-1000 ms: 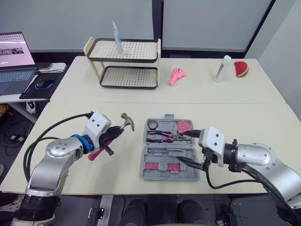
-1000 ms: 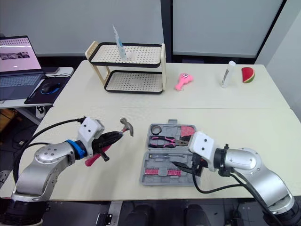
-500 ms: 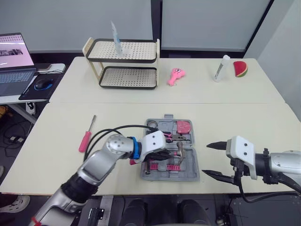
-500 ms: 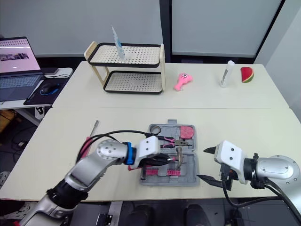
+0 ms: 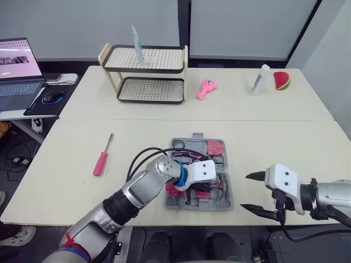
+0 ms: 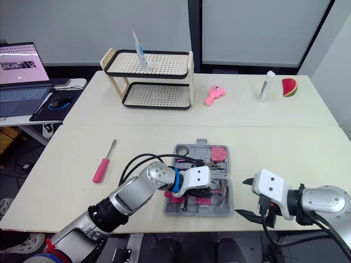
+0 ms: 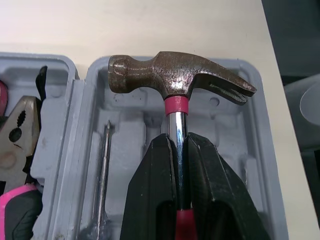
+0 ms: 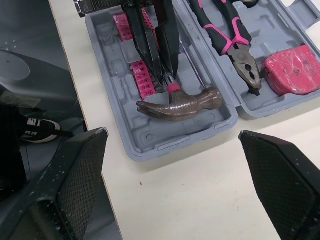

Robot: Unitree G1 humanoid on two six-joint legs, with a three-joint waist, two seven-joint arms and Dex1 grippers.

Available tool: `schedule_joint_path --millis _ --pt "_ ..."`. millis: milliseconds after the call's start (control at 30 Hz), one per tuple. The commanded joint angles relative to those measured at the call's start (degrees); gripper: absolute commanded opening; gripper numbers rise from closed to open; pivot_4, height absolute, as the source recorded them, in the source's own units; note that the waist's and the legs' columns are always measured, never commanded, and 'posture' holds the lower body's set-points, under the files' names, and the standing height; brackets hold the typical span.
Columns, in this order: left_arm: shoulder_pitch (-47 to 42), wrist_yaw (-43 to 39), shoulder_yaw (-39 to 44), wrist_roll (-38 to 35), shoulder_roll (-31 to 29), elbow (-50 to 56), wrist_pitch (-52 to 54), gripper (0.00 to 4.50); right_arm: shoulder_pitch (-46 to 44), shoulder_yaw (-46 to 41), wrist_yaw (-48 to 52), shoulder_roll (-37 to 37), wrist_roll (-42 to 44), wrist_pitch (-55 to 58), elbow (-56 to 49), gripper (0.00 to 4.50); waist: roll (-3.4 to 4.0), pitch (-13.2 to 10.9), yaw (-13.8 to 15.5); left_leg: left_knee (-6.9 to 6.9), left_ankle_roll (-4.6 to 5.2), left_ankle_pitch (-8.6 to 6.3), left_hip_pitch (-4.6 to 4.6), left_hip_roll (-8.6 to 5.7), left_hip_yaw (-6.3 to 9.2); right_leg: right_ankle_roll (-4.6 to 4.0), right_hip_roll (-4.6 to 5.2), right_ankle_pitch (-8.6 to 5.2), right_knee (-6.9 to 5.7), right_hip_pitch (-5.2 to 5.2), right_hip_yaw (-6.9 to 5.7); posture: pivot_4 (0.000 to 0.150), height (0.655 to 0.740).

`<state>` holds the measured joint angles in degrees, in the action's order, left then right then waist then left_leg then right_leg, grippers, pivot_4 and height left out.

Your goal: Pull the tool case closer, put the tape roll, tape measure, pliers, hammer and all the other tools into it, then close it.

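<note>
The grey tool case (image 5: 178, 201) lies open near the table's front edge. Its far half holds the tape roll (image 5: 178, 144), the pink-handled pliers (image 5: 189, 157) and the pink tape measure (image 5: 215, 147). My left gripper (image 7: 179, 140) is shut on the shaft of the hammer (image 7: 180, 75), just below the head. The head (image 5: 224, 186) lies low in the near half's right end, beside pink bits (image 8: 145, 80). My right gripper (image 5: 245, 191) stands open, with nothing in it, above the table right of the case. A red-handled screwdriver (image 5: 102, 158) lies left of the case.
At the back of the table stand a two-tier rack (image 5: 145, 74), a pink toy (image 5: 207, 87), a white tube (image 5: 259, 79) and a watermelon slice (image 5: 281, 80). A laptop (image 5: 19, 71) sits on a side table to the left.
My left gripper carried the hammer from left of the case into its near half, then further right. My right gripper drew back from the case to its right side, open.
</note>
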<state>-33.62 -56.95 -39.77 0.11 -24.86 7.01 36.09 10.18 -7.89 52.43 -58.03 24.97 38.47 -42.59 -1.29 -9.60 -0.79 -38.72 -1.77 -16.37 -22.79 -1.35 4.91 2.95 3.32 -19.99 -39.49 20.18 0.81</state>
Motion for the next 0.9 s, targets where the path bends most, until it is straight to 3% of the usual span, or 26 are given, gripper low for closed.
schedule_joint_path --millis 33,833,900 --pt "-1.48 -0.55 -0.02 0.49 1.01 0.68 0.52 0.06 -0.72 -0.87 -0.21 -0.8 0.15 0.39 -1.73 4.5 0.0 0.0 0.05 0.0 0.0 0.0 0.0 0.0 0.0 0.0 0.0 0.0 0.0 0.0 0.0 0.15 0.7356" --pt "-2.58 1.05 0.07 3.87 5.07 -3.1 -0.16 0.06 -1.47 -0.7 -1.57 -0.46 1.1 2.61 -3.09 4.5 0.0 0.0 0.57 -0.04 0.0 0.0 -0.01 -0.01 -0.02 0.0 0.02 0.0 0.0 -0.01 -0.01 0.15 0.7356" --pt "-2.52 1.01 0.15 3.82 5.07 -2.94 0.02 0.81 -1.5 -0.71 -1.66 -0.45 1.13 2.67 -3.09 4.5 0.0 0.0 0.57 -0.04 0.0 0.0 -0.01 -0.01 -0.02 0.0 0.02 0.0 0.0 -0.01 0.0 0.15 0.7356"
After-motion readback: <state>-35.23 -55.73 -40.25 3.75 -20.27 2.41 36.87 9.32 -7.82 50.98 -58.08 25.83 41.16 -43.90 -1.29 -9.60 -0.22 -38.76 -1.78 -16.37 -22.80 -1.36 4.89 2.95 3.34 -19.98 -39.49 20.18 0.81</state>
